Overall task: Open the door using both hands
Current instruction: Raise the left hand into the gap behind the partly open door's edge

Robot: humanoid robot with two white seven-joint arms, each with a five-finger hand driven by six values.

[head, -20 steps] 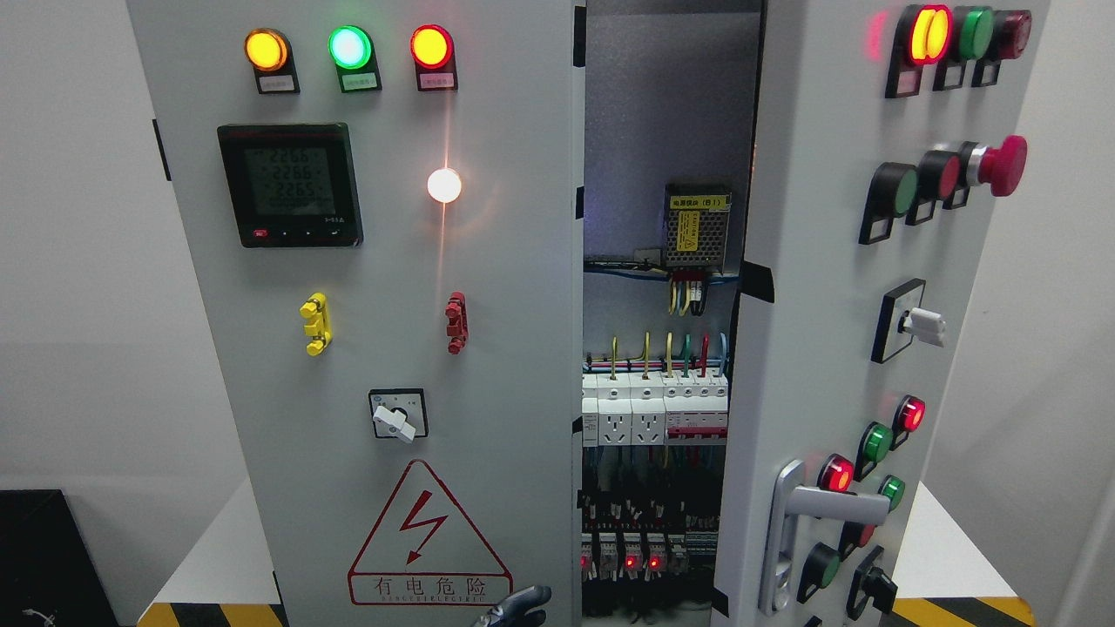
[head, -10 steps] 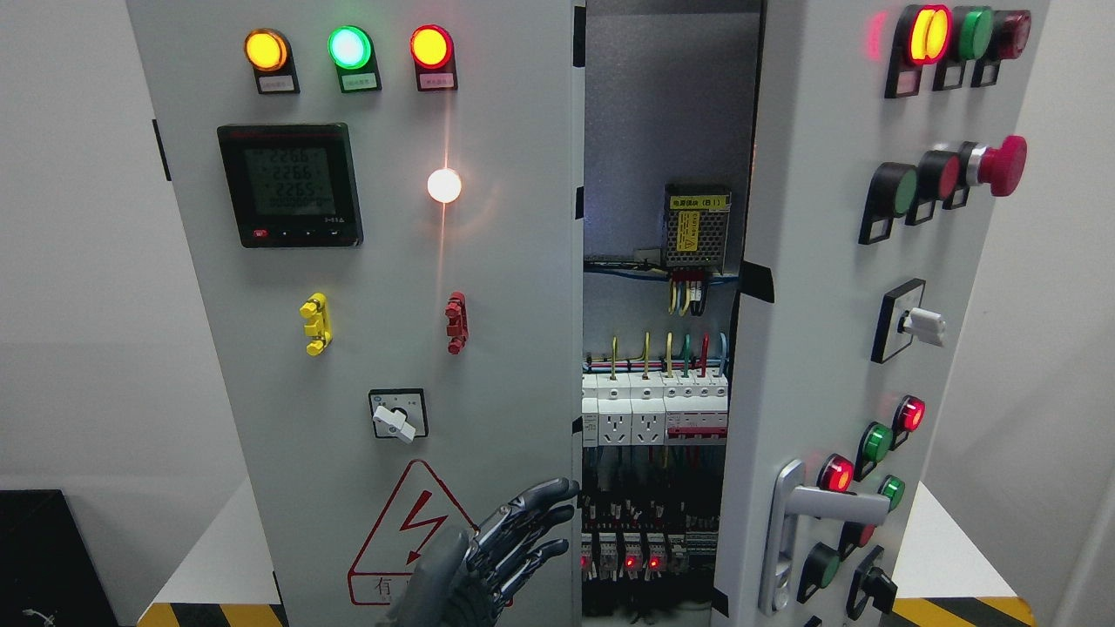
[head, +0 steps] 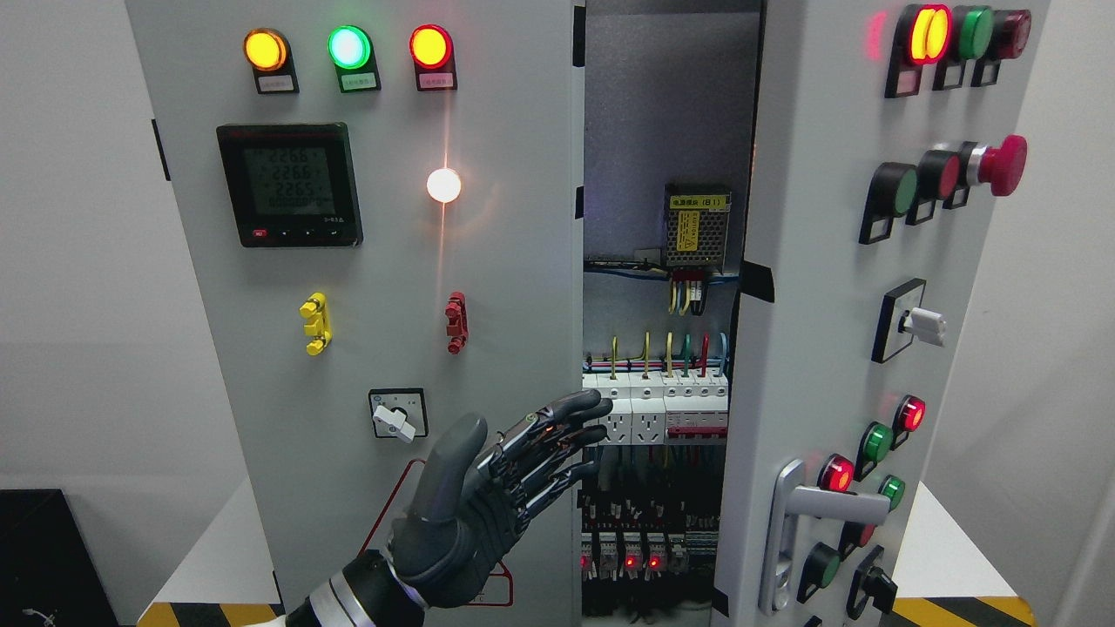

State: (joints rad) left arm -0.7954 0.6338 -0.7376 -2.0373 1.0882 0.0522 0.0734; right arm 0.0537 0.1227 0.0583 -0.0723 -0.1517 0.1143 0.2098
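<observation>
A grey electrical cabinet fills the head view. Its left door [head: 488,287] carries three lit lamps, a digital meter [head: 290,185] and a rotary switch [head: 398,414]. The right door [head: 810,287] stands swung partly outward, with a silver lever handle [head: 819,514] low on it. Between them a gap shows breakers and wiring [head: 653,409]. My left hand [head: 557,440], dark grey, rises from the lower left with its fingers spread; the fingertips [head: 597,402] reach the left door's inner edge at the gap. It holds nothing. The right arm is out of view.
The right door bears push buttons, a red emergency stop [head: 1002,164] and a selector switch [head: 915,324]. A warning triangle [head: 418,522] sits partly behind my hand. The cabinet stands on a white surface with yellow-black hazard tape [head: 958,610]. A black box [head: 43,557] is at lower left.
My left hand has risen from the bottom edge up and to the right, from only fingertips showing to the whole hand reaching the left door's inner edge. Both doors stay as they were.
</observation>
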